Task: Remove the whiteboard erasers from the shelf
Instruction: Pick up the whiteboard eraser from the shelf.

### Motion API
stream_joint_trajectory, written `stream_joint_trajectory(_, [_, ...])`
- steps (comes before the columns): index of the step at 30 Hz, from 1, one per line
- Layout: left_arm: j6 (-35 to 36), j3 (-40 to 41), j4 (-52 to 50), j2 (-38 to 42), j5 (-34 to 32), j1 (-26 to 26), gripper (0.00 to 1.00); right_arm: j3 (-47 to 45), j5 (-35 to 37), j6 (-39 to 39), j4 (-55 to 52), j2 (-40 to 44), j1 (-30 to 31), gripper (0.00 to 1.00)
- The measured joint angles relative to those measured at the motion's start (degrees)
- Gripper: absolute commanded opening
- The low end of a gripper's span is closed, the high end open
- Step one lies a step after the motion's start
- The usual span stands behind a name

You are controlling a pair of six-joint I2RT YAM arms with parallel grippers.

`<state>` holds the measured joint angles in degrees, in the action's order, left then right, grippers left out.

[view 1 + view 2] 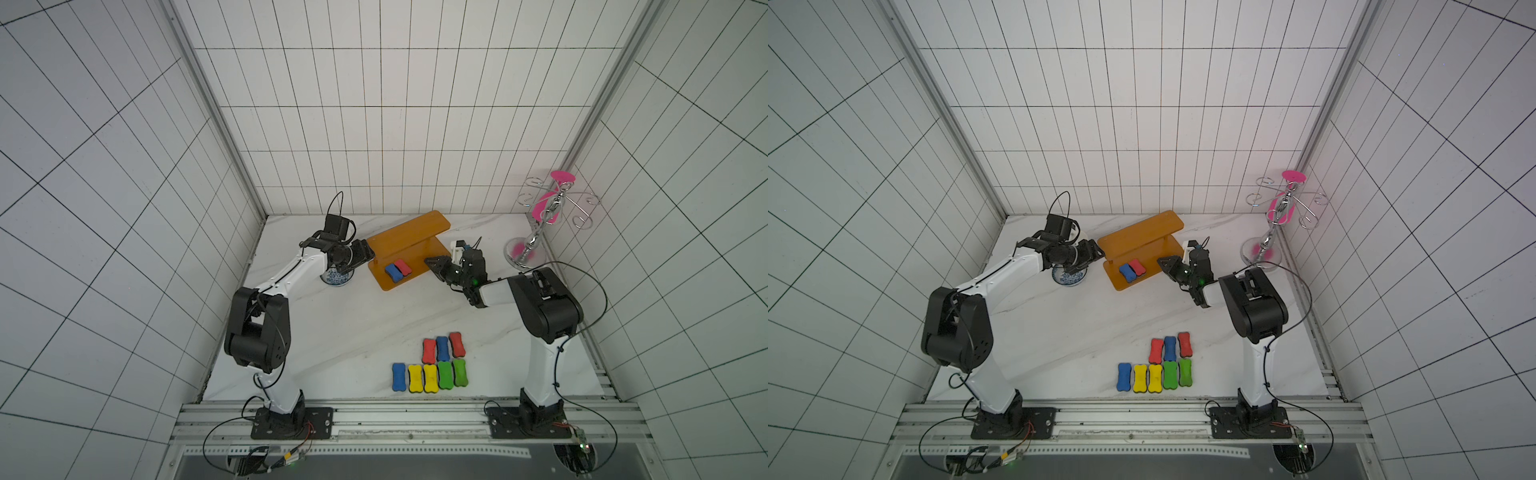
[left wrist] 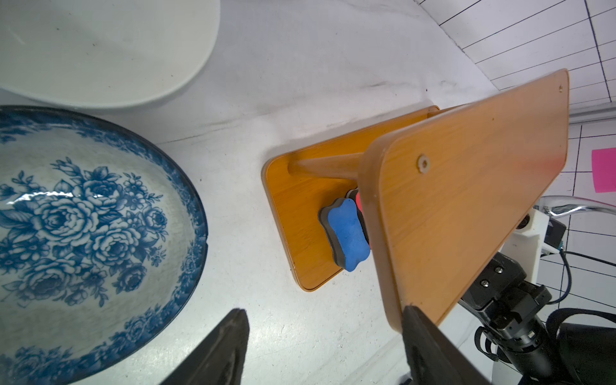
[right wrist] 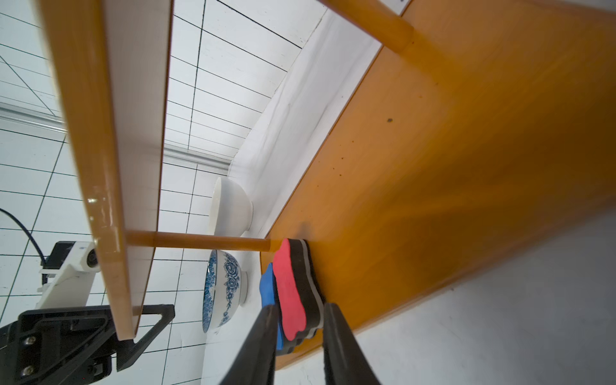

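Observation:
The orange-brown shelf (image 1: 409, 243) (image 1: 1142, 235) stands at the back of the table. On its lower board lie a blue eraser (image 1: 392, 273) (image 2: 348, 235) and a red eraser (image 1: 403, 267) (image 3: 291, 293), side by side. Several more erasers (image 1: 432, 365) lie in two rows on the table near the front. My right gripper (image 1: 431, 262) (image 3: 300, 308) is at the shelf's right end, level with the lower board. Its jaws are narrowly open, short of the red eraser and holding nothing. My left gripper (image 1: 368, 253) (image 2: 325, 311) is wide open and empty by the shelf's left end.
A blue-and-white bowl (image 1: 337, 279) (image 2: 83, 216) sits under my left wrist, with a white bowl (image 2: 100, 50) behind it. A chrome hook stand (image 1: 536, 232) with pink pieces is in the back right corner. Tiled walls close in the table on three sides.

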<state>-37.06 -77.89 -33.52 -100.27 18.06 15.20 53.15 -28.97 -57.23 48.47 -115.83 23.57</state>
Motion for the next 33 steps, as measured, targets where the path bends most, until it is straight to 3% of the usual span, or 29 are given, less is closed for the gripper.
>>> stream_joint_trajectory(19, [-0.04, 1.18, 2.08, -0.11, 2.03, -0.07, 0.76, 12.15, -2.71, 0.92, -4.31, -11.54, 3.30, 0.34])
stream_joint_trajectory(33, [-0.20, 1.84, 3.23, -0.11, 3.21, -0.26, 0.76, 14.05, -3.56, 4.11, -5.95, -12.09, 4.94, 0.43])
